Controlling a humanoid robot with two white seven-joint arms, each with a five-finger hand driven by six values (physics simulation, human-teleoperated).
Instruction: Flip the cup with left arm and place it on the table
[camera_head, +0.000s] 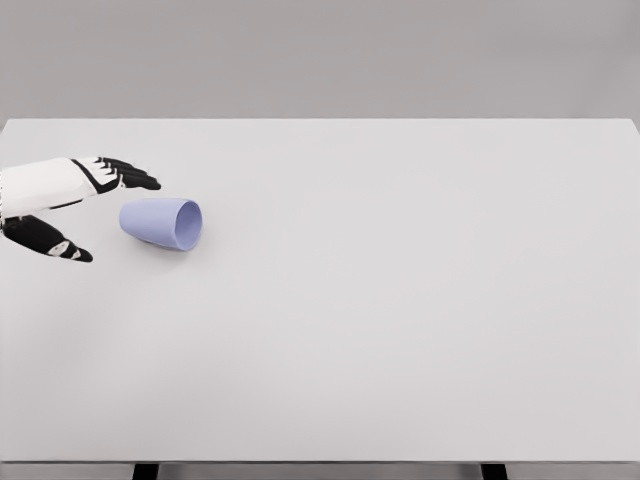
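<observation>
The cup (162, 222) lies on its side at the desk's (400, 300) far left, long axis left-right with mouth rightward, just right of the left hand (60, 205), whose spread fingers (130, 178) hold nothing.

A broad, pale grey-white table (400, 330) fills nearly the whole head view, its far edge running straight across under a plain grey wall and two dark legs showing at its near edge. One thing lies directly on it: a light blue cup (162, 222) on its side, just to the right of the left hand (60, 205) and close to the fingertips without touching them, between the outstretched fingers above and the thumb below. The cup's open mouth faces away from the hand, its closed base toward it.
</observation>
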